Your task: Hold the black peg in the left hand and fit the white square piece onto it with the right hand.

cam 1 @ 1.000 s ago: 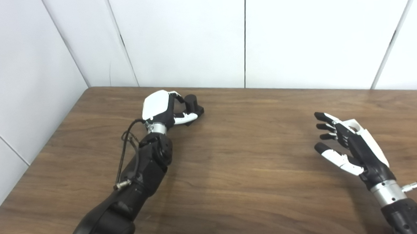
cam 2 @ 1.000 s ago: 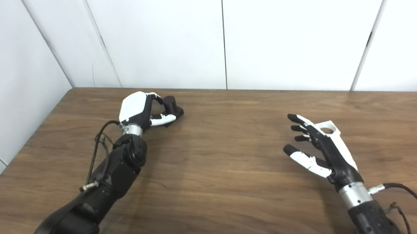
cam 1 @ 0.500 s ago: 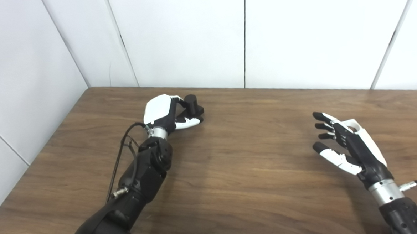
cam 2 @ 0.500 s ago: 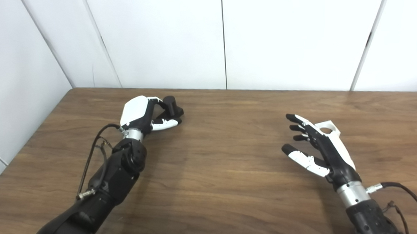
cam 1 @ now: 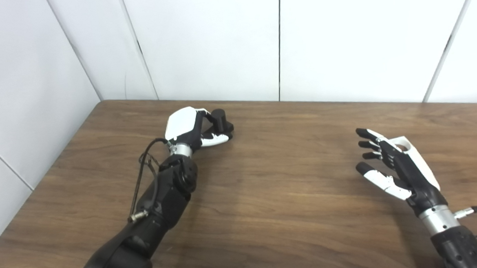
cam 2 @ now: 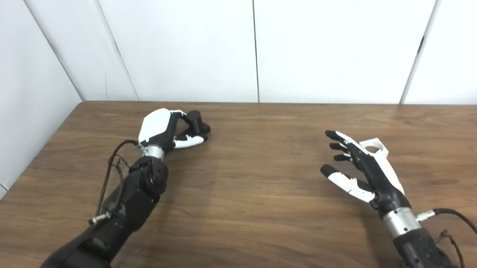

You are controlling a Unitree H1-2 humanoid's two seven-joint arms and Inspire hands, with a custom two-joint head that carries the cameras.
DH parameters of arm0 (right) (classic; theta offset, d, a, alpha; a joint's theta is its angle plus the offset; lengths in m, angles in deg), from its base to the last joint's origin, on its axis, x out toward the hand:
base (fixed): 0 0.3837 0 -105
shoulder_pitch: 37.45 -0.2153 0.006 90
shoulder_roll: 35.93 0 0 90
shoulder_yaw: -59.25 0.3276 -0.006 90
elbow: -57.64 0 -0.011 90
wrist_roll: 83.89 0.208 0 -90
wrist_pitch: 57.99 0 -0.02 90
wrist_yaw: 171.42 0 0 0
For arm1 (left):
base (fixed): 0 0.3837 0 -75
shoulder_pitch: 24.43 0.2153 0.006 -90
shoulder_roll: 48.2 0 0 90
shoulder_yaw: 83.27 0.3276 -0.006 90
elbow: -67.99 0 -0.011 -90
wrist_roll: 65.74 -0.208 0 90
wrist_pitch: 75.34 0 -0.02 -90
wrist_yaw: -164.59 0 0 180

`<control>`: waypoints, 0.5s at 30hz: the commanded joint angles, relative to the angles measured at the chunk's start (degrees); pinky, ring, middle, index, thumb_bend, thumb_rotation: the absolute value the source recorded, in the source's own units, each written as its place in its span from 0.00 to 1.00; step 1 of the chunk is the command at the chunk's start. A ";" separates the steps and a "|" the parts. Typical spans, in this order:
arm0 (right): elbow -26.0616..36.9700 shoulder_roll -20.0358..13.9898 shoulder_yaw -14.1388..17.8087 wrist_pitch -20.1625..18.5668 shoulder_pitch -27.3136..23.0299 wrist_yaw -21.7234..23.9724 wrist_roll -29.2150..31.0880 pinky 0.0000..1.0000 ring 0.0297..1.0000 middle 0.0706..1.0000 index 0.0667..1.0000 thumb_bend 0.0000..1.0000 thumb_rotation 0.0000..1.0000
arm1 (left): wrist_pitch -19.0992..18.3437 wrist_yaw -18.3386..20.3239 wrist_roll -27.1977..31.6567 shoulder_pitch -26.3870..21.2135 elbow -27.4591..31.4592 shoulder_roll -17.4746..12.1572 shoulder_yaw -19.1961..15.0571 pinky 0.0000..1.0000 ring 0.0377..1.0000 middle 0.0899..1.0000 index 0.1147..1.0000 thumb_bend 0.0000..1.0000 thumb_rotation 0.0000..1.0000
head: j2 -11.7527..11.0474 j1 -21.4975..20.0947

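My left hand [cam 1: 187, 126] has just closed around the black peg [cam 1: 220, 120] on the table [cam 1: 266, 198], so lifting comes next; my right hand [cam 2: 365, 170] waits spread wide beside the white square piece [cam 2: 376, 146].

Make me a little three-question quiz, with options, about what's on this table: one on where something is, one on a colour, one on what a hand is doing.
1. Where is the black peg?
A. at the left hand, toward the far left of the table
B. beside the right hand
C. at the table's near edge

2. What colour is the square piece behind the right hand?
A. black
B. white
C. red

3. How is the right hand?
A. shut on the peg
B. clenched in a fist
C. open, fingers spread, holding nothing

Answers: 1 A, the left hand's fingers curl about the peg near the back left corner. 2 B, it shows white with a round hole. 3 C, its fingers are apart and nothing is in them.
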 commanded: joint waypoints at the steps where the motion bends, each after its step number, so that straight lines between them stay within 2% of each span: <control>1: 1.93 -0.06 0.68 1.10 -1.62 -1.23 0.36 0.75 0.84 0.89 0.86 0.64 0.72 | 1.51 1.72 1.29 0.51 -4.13 1.74 0.90 0.70 0.79 0.80 0.57 0.77 0.45 | 0.10 0.03; 6: 2.19 -0.21 0.71 1.25 -1.28 -1.48 0.12 0.75 0.83 0.88 0.86 0.64 0.73 | 4.25 -2.23 1.52 -0.46 -8.51 2.11 0.47 0.68 0.77 0.76 0.53 0.74 0.37 | 0.28 -0.05; 11: 2.77 -0.23 0.68 0.67 -1.01 -1.49 0.29 0.76 0.84 0.89 0.86 0.64 0.74 | 6.21 -4.40 1.71 -1.25 -11.60 2.22 0.41 0.67 0.75 0.75 0.47 0.69 0.28 | 0.51 -0.13; 12: 2.81 -0.23 0.68 0.66 -0.97 -1.46 0.34 0.76 0.84 0.89 0.86 0.64 0.74 | 6.60 -4.63 1.89 -1.35 -12.03 2.24 0.38 0.68 0.75 0.75 0.44 0.59 0.17 | 0.51 -0.13; 15: 2.83 -0.16 0.70 0.70 -0.87 -1.63 0.22 0.75 0.84 0.89 0.86 0.64 0.74 | 7.20 -4.99 2.46 -1.56 -12.82 2.26 0.36 0.68 0.75 0.75 0.42 0.52 0.09 | 0.65 -0.23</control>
